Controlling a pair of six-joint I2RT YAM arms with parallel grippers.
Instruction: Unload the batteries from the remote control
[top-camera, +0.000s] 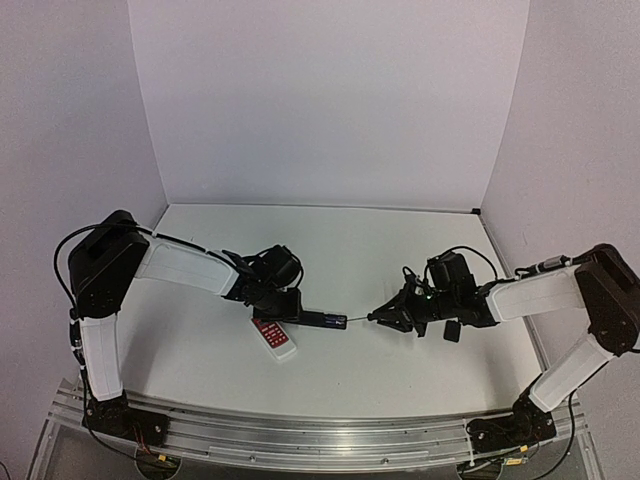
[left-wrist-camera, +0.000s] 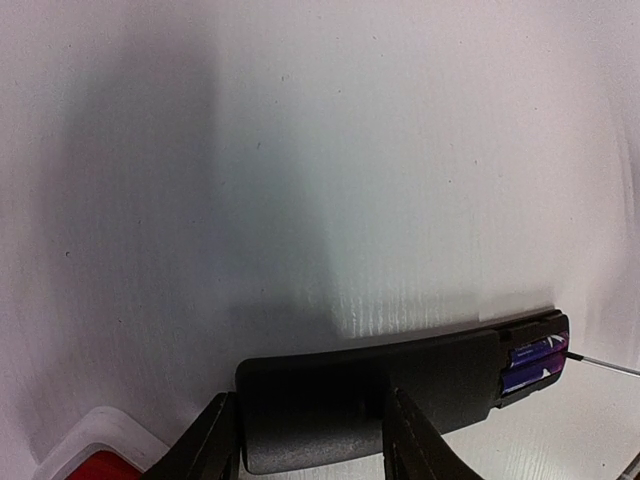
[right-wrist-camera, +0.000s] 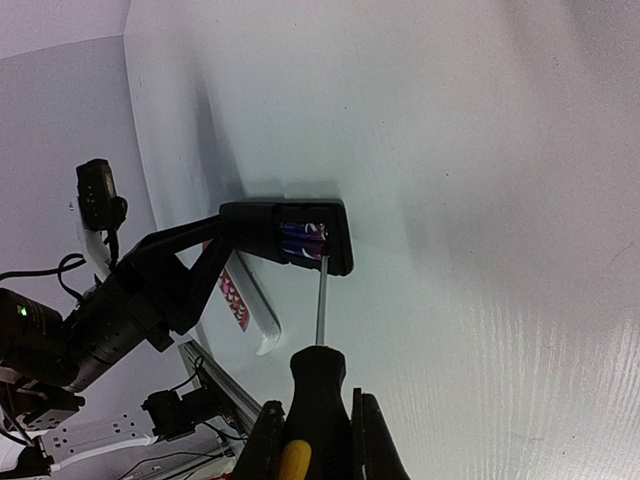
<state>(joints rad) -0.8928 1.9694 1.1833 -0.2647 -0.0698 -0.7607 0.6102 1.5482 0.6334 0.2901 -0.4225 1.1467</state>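
Observation:
My left gripper (top-camera: 290, 308) is shut on a black remote control (top-camera: 322, 320), held flat just above the table. In the left wrist view the remote (left-wrist-camera: 370, 395) sits between my fingers, and its open bay at the right end shows purple-blue batteries (left-wrist-camera: 533, 362). My right gripper (top-camera: 408, 316) is shut on a screwdriver with a yellow-and-black handle (right-wrist-camera: 318, 410). Its thin shaft (right-wrist-camera: 321, 300) reaches to the bay, with the tip at the batteries (right-wrist-camera: 303, 241) in the right wrist view.
A second white remote with a red face (top-camera: 274, 338) lies on the table just below my left gripper. A small flat black cover (top-camera: 452, 331) lies by my right wrist. White walls enclose the back and sides.

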